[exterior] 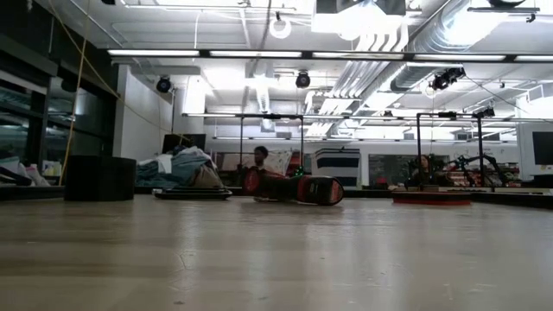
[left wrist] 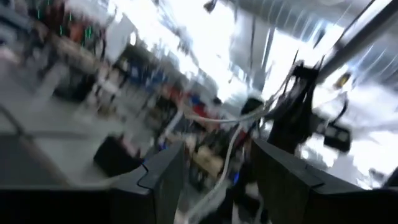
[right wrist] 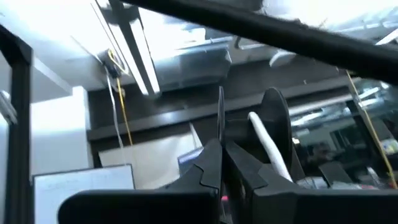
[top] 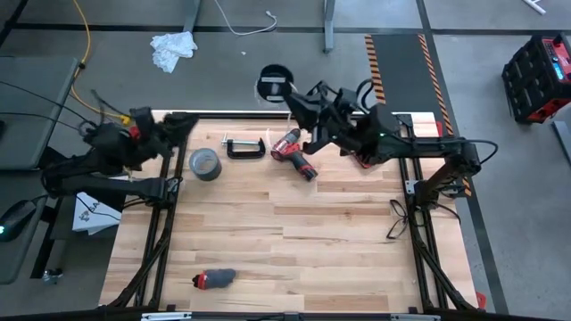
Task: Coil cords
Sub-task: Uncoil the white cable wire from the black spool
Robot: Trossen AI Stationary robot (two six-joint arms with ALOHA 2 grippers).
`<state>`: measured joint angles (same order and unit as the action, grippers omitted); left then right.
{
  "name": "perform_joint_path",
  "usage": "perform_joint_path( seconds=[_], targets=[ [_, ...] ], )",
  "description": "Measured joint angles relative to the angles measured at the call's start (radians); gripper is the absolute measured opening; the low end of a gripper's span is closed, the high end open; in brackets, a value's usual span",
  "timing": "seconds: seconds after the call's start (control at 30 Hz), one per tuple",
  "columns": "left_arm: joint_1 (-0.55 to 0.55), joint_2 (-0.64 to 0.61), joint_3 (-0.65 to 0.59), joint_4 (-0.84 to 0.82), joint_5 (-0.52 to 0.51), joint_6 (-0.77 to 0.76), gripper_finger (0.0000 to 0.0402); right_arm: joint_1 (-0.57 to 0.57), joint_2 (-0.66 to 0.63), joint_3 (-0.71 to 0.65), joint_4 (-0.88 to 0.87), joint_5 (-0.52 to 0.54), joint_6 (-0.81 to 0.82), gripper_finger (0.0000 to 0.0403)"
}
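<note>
**Catching the loose run of the cord between my left fingers**

Looking past my left gripper [left wrist: 214, 165], I see its two fingers standing apart, with the thin white cable [left wrist: 231, 146] still beyond their tips. I judge that neither finger presses on it. The cable comes toward me from my right arm, but it hangs in a loose loop there and does not reach my left gap.

My right gripper [top: 299, 105] is at the far edge of the table, near the middle, and its fingers are fully closed. In the right wrist view the white cable shows just beside the closed fingers, but I cannot tell whether they pinch it. The black disc [top: 272, 82] with the pale centre is just beside this gripper, past the table's far edge. So the right arm is nearer to the disc end, and the left one is nearer to the free run.

For the next move, I think the left fingers must first reach the cable, then close on it. The cable is thin and can slip out sideways.
</note>
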<state>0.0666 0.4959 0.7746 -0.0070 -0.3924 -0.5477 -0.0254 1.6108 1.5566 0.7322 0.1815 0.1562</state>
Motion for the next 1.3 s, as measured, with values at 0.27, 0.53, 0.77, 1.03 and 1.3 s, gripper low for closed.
perform_joint_path(
  seconds=[0.27,0.53,0.77,1.03,1.3],
  targets=[
    [0.0,0.258,-0.001,0.135,0.16,-0.019,0.0182,-0.016,-0.002,0.0,0.004,0.003,0.039,0.0],
    [0.012,0.546,-0.001,0.525,0.178,-0.005,0.0182,-0.04,-0.002,0.0,0.009,-0.056,0.088,0.0],
    [0.036,0.707,-0.001,0.702,0.245,-0.079,0.0182,-0.058,-0.002,0.0,0.014,-0.115,0.124,0.0],
    [0.065,0.796,0.044,0.755,0.303,-0.07,0.0182,-0.069,-0.002,0.0,0.018,-0.153,0.156,0.0],
    [0.099,0.881,0.178,0.644,0.439,0.04,0.0182,-0.073,-0.002,0.0,0.023,-0.169,0.167,0.0]
  ],
)
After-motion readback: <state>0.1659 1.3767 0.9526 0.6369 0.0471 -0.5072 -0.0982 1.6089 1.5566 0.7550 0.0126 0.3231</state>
